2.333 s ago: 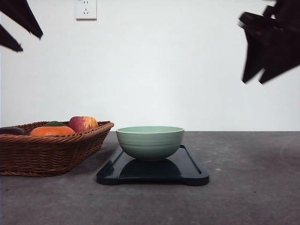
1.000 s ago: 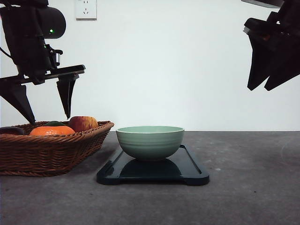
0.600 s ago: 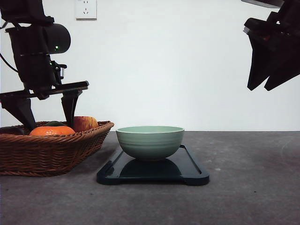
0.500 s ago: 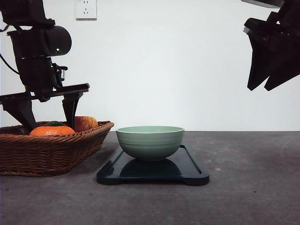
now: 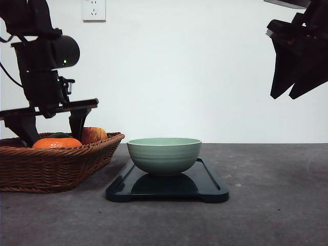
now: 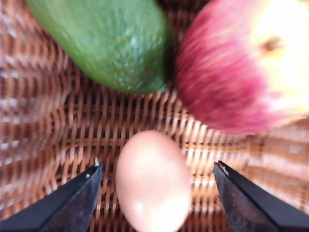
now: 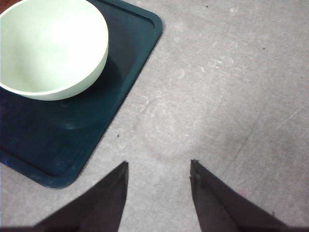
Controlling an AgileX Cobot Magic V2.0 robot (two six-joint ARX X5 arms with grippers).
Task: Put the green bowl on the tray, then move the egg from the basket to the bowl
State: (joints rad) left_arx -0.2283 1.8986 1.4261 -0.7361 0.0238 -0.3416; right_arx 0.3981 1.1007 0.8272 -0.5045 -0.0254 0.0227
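**Left gripper straddling the egg in the basket; bowl set on the tray**

In the wicker basket [image 5: 56, 161] at the left of the table [image 5: 271, 195], the left gripper [image 5: 49, 128] is lowered among the fruit with its two fingers spread wide, one tip on either side of the egg [image 6: 152, 181]. In the left wrist view the egg lies on the woven floor between the dark fingertips [image 6: 72, 200], with a gap visible on each side, so neither fingertip touches it. Just beyond the egg lie a green avocado [image 6: 104, 43] and a red-and-yellow apple [image 6: 241, 63], which sit side by side. From the front, an orange [image 5: 56, 143] also shows above the braided rim, beside the apple [image 5: 92, 135].

The green bowl [image 5: 164, 155] stands upright on the dark tray [image 5: 205, 189], which lies just right of the basket. In the right wrist view the bowl [image 7: 50, 46] is empty and sits around the middle of the tray [image 7: 58, 145].

The right gripper [image 5: 292, 92] hangs high above the right side of the table, well apart from the tray. Its fingers are parted and hold nothing; bare grey tabletop shows between them.
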